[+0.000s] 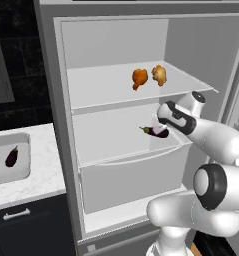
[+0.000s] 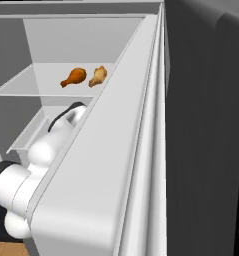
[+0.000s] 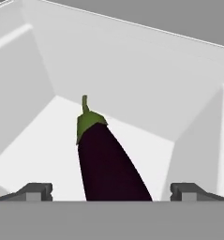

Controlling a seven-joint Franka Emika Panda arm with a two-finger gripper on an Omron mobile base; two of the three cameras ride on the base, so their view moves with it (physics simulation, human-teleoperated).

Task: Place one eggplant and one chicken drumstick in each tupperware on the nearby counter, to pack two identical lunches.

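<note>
The gripper (image 3: 111,191), jaws spread wide and empty, is seen straddling the eggplant (image 3: 108,161) on the lower fridge shelf (image 1: 111,137), whose long axis is aligned with the approach, stem pointing away.

Two drumsticks (image 1: 149,76) on upper fridge shelf (image 1: 101,87), one eggplant (image 1: 157,132) below (another (image 1: 11,156) seemingly in tupperware (image 1: 22,172)).

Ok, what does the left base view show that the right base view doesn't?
Left base view alone: an eggplant on the lower fridge shelf by the arm's hand, and the marble counter with a tupperware already holding another eggplant. Right base view alone: the open fridge door filling the foreground. Both share the two chicken drumsticks on the upper shelf.
</note>
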